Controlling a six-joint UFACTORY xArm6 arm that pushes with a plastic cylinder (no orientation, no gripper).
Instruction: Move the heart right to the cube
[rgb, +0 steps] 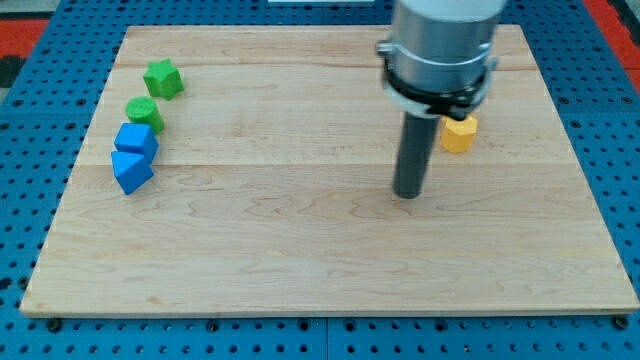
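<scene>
Well to the view's left of my tip (407, 194), near the pale wooden board's (300, 250) left edge, sit a blue block of angular, unclear shape (131, 170), a blue cube-like block (136, 140) touching it above, a green rounded block (144, 113) and a green star-like block (162, 78). My tip is a bare dark rod with no jaws, touching no block. Just to its upper right, the yellow hexagonal block (458, 133) is almost fully in view below the arm's grey housing (440, 50).
</scene>
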